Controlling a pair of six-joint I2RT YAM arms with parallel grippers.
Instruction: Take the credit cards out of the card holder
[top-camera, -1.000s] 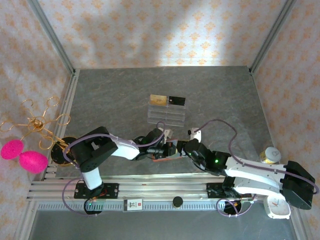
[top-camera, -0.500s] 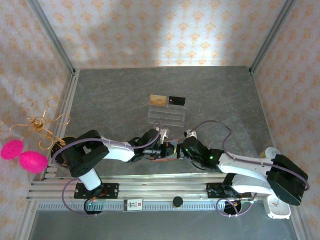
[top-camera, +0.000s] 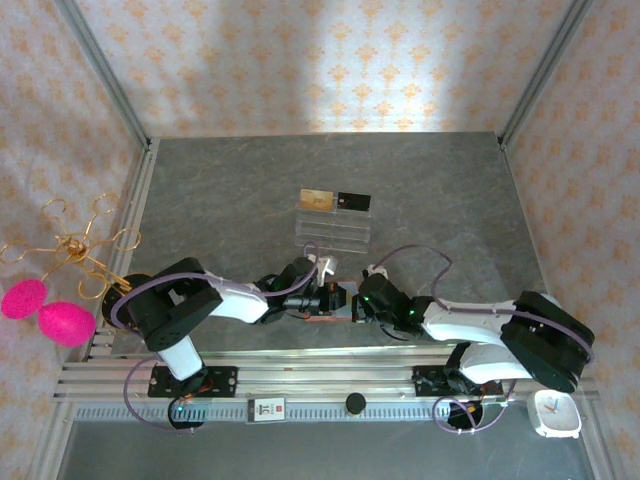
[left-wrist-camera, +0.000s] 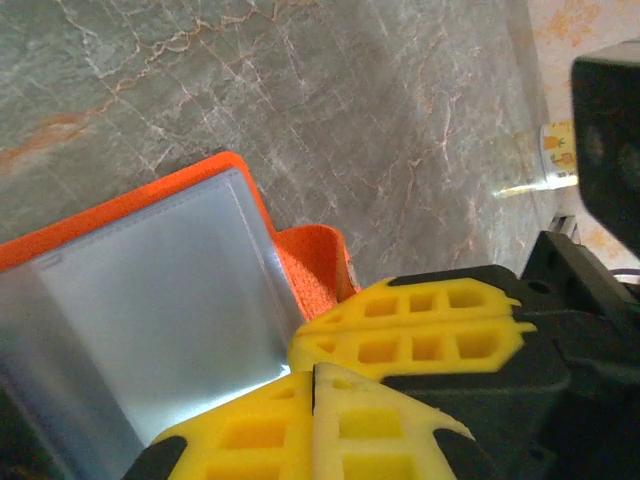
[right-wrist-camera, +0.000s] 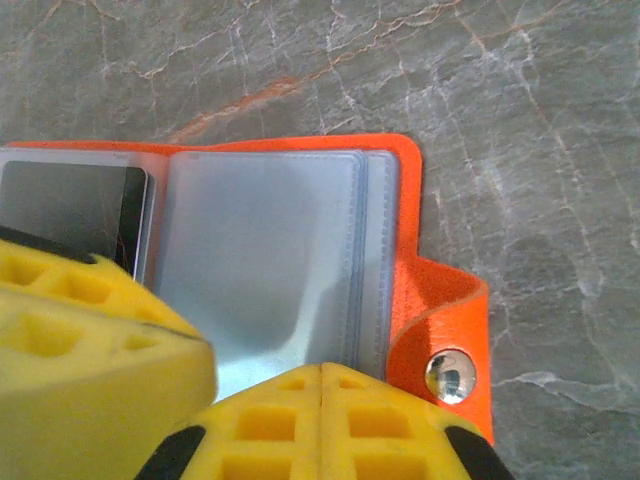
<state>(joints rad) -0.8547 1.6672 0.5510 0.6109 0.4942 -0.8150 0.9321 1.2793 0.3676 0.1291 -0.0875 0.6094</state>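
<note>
The orange card holder (top-camera: 338, 297) lies open on the table near the front edge, its grey-blue sleeves up (right-wrist-camera: 270, 250) and its snap tab (right-wrist-camera: 450, 375) curling up at the right. A dark card (right-wrist-camera: 75, 205) shows behind the left sleeve. A gold card (top-camera: 317, 198) and a black card (top-camera: 352, 201) sit on the clear rack further back. My left gripper (left-wrist-camera: 315, 385) is shut, its tips over the holder's sleeve (left-wrist-camera: 150, 270). My right gripper (right-wrist-camera: 322, 375) is shut at the sleeve's near edge, beside the left fingers (right-wrist-camera: 90, 330). Whether either pinches a sleeve is hidden.
The clear acrylic rack (top-camera: 333, 230) stands behind the holder. A gold wire stand (top-camera: 75, 250) with pink balls (top-camera: 45, 310) sits at the left edge. A small bottle (left-wrist-camera: 560, 150) stands near the right wall. A white dish (top-camera: 556, 415) lies at the front right.
The right arm has stretched left and lower toward the card holder, and its gripper has gone from slightly open to shut. The left gripper has stayed at the holder.
</note>
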